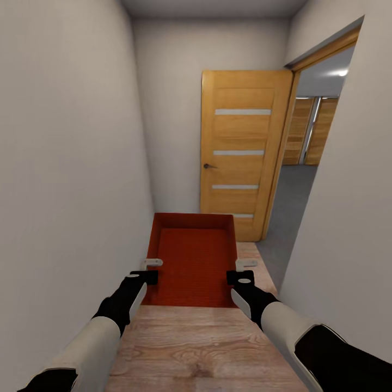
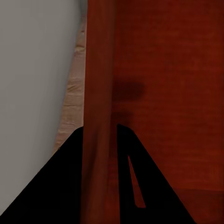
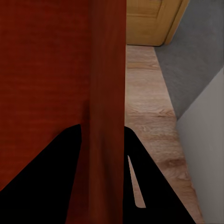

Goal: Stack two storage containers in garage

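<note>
Left hand [image 1: 152, 270] is clamped on the left side wall of the orange-red storage container [image 1: 193, 261], one finger [image 1: 152, 262] outside the wall and the other inside. In the left wrist view the dark fingers [image 2: 70, 186] sit on either side of that thin red wall, with the bin's ribbed bottom on one side and wood flooring and pale wall on the other. Right hand [image 1: 241, 270] mirrors it, pinching the right side wall, a light fingertip [image 1: 246, 263] showing on the outer face. The right wrist view confirms it: wall squeezed between the two dark fingers [image 3: 149, 186], red interior on one side, wood planks on the other.

So the container hangs between both hands, open top up, level, held out in front of the robot above the light wood plank floor [image 1: 201, 348]. Whether one bin or two nested ones, I cannot tell.

Beyond that, a narrow corridor, plain grey-white wall [image 1: 65, 163] close on the left and another on the right. Straight ahead stands a wooden door [image 1: 242, 152] with pale horizontal strips and a dark handle, swung open. Just right of it, the doorway gives onto a dark grey concrete floor [image 1: 291, 201], with wooden plank doors [image 1: 310, 130] at the far side of that room.
</note>
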Motion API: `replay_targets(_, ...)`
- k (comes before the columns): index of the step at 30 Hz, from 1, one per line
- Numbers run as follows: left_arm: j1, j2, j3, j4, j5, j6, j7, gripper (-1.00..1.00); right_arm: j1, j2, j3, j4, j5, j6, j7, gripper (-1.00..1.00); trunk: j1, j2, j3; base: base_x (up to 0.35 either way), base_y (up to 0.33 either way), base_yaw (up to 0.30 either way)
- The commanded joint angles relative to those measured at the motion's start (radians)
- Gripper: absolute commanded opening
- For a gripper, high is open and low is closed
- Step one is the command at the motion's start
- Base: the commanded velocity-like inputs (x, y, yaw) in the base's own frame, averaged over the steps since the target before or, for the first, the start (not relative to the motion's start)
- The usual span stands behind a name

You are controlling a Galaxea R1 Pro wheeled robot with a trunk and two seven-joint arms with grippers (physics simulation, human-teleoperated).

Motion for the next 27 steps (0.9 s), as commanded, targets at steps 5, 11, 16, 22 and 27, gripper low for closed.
replay_targets(5,0.0,-0.009,0.012,0.001,0.005,0.004,-0.004,-1.0,-0.001,0.0,-0.016,-0.013,0.014,-0.012,0.0,-1.0,0.001,-0.002,-0.002,0.323,0.0,0.0)
replay_targets(11,0.0,-0.009,0.012,0.001,0.006,0.003,-0.004,-1.0,-0.001,0.0,-0.017,-0.013,0.014,-0.012,0.0,-1.0,0.001,-0.002,-0.002,0.323,0.0,0.0)
replay_targets(16,0.0,-0.01,0.013,0.001,0.006,0.003,-0.004,-1.0,-0.001,-0.001,-0.017,-0.013,0.014,-0.012,0.0,-1.0,0.001,-0.002,-0.002,0.323,0.0,0.0)
replay_targets(22,0.0,-0.01,0.012,0.001,0.005,0.003,-0.004,-1.0,-0.001,0.0,-0.016,-0.013,0.015,-0.012,0.0,-1.0,0.001,-0.002,-0.002,0.323,0.0,0.0)
replay_targets(27,0.0,-0.01,0.012,0.001,0.005,0.003,-0.004,-1.0,-0.001,0.0,-0.016,-0.013,0.016,-0.012,0.0,-1.0,0.001,-0.002,-0.002,0.323,0.0,0.0)
